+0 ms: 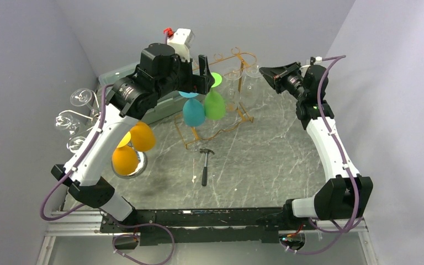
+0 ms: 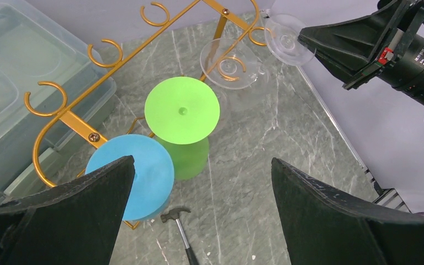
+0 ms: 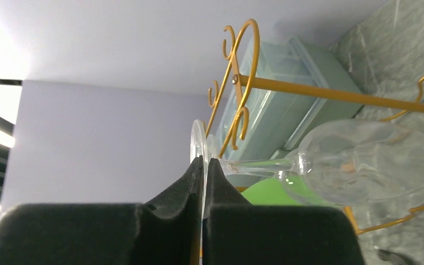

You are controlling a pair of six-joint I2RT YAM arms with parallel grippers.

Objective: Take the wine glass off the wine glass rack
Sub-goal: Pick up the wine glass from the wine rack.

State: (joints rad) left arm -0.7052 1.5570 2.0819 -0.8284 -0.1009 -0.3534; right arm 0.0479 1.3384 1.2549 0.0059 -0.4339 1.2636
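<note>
A gold wire rack [image 1: 237,55] stands at the back of the table with glasses hanging upside down. My right gripper [image 1: 266,72] is at the rack's right end, shut on the foot [image 3: 197,138] of a clear wine glass [image 3: 364,160]; in the right wrist view the gripper [image 3: 205,160] pinches the thin disc. The held foot [image 2: 288,40] also shows in the left wrist view. A second clear glass [image 2: 232,63], a green glass [image 2: 182,109] and a blue glass [image 2: 143,171] hang beside it. My left gripper [image 2: 202,160] is open and empty above the green and blue glasses.
A hammer [image 1: 205,164] lies on the marble table in front of the rack. Two orange glasses [image 1: 132,149] are under the left arm. Clear glasses [image 1: 72,116] hang from a silver rack at the far left. A lidded plastic bin [image 2: 11,83] sits behind the rack.
</note>
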